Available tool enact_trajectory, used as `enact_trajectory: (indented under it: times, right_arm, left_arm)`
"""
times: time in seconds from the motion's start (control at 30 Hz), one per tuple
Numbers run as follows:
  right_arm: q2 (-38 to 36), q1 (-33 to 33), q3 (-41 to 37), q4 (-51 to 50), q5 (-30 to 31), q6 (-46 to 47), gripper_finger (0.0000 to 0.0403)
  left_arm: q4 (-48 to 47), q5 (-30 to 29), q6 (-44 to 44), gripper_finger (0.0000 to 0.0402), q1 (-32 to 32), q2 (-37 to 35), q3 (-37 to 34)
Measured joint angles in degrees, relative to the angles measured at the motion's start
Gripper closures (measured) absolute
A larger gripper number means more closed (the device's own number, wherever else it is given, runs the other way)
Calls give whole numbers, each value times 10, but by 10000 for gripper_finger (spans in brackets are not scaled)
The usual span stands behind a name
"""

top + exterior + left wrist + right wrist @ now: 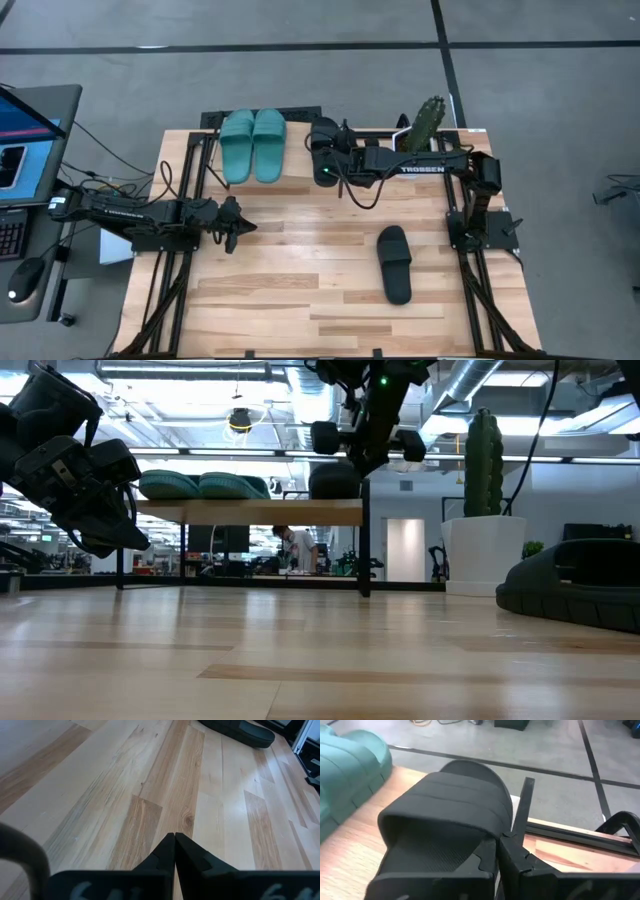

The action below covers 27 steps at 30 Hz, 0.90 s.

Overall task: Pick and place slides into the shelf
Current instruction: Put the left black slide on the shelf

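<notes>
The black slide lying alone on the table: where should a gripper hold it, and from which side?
Probably the wide strap of the black slide, from above. It lies flat, sole down, apart from everything, and the strap arches over the footbed, so one finger can slip under its open edge.

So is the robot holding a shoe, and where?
Left hand: shut, empty. Right hand: shut at the strap's edge of the black rubber slide on the small wooden shelf; a real pinch cannot be told.

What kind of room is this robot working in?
Probably a big open lab or workshop office. Bare pipes and ducts run across the ceiling, a computer screen sits beside the wooden table, and a person works at a desk far behind.
</notes>
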Motion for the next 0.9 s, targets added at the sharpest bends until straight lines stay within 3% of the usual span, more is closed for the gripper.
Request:
enact_trajectory:
  times: [0.9]
  right_arm:
    - [0, 5, 11, -32, -11, 6, 403]
  left_arm:
    - [0, 0, 0, 401, 0, 0, 0]
